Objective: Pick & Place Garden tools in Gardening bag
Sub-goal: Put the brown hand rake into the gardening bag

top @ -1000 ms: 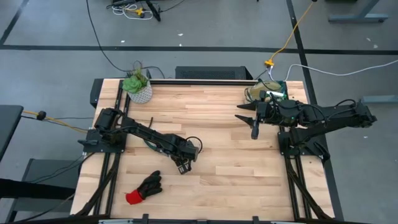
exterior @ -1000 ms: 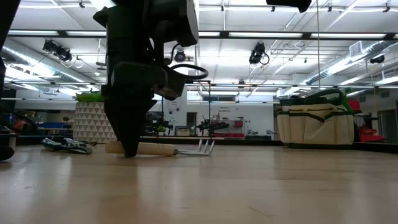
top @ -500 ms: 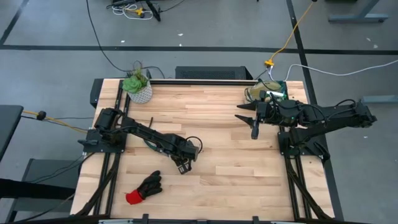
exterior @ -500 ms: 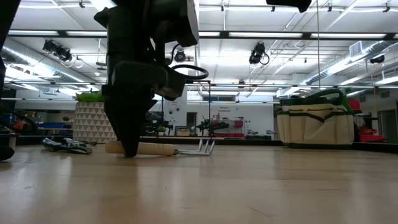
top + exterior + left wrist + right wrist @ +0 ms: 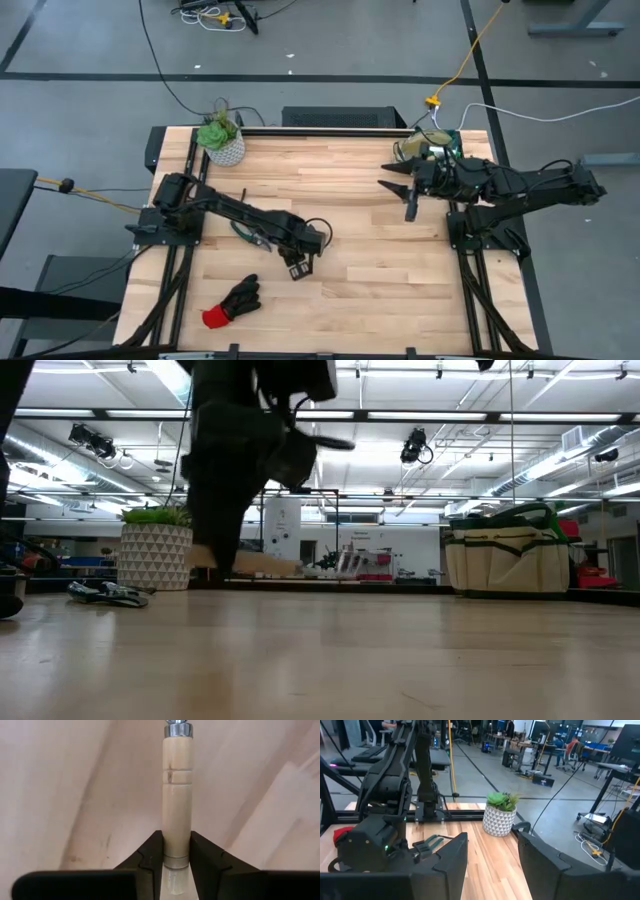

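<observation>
Gripping unlabelled wooden handle [image 5: 177, 795]

A leafy green plant in a white patterned pot [image 5: 222, 141] is positioned at the tabletop's [image 5: 350, 190] far left corner. Cables, apparently yellow and white [image 5: 470, 60], are laid on the floor beyond.

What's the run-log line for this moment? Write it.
left gripper: shut on tool, lifted off table | right gripper: open, waiting by bag | glove, shears: on table
</observation>
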